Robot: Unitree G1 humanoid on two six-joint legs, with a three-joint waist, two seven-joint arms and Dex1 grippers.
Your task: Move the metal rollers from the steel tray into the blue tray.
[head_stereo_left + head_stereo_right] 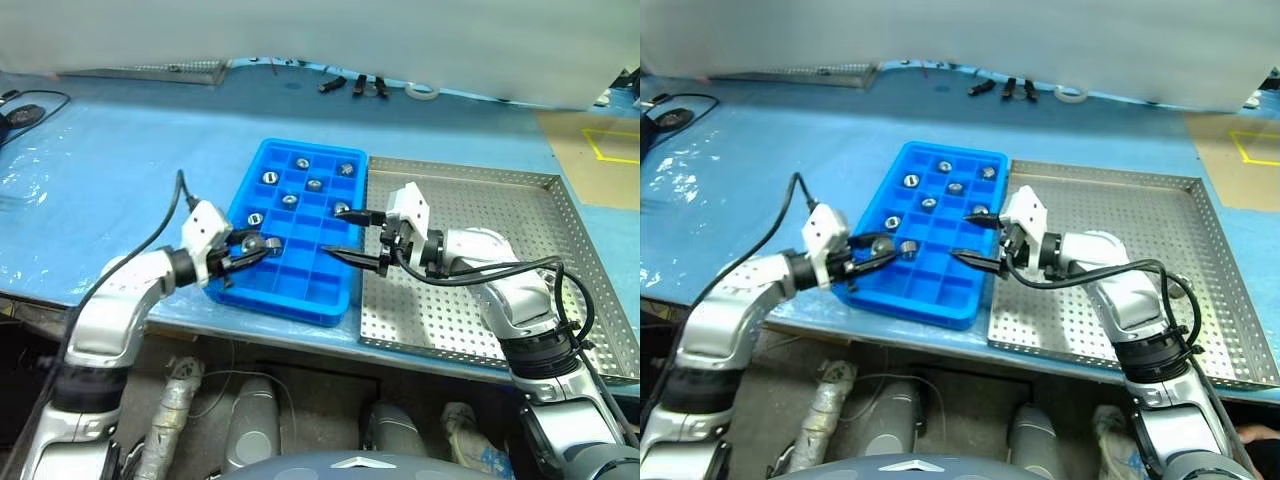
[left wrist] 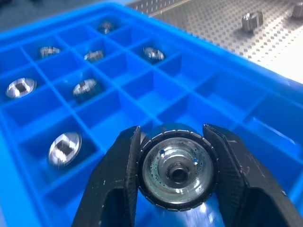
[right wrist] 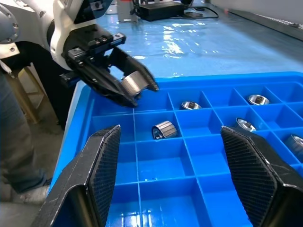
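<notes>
Left claw [image 1: 257, 249] gripping a metal roller [image 2: 177, 165] over the blue tray's [image 1: 330, 302] near left side, right claw [image 1: 350, 235] open over its right edge, steel tray [image 1: 560, 215] on the bench [image 1: 120, 160]

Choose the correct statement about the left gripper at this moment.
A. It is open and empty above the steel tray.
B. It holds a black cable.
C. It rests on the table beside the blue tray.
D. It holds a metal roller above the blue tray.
D. The left gripper is shut on a metal roller, with the compartments of the blue tray under it.

Vacant compartments in blue tray [image 1: 262, 285]
</notes>
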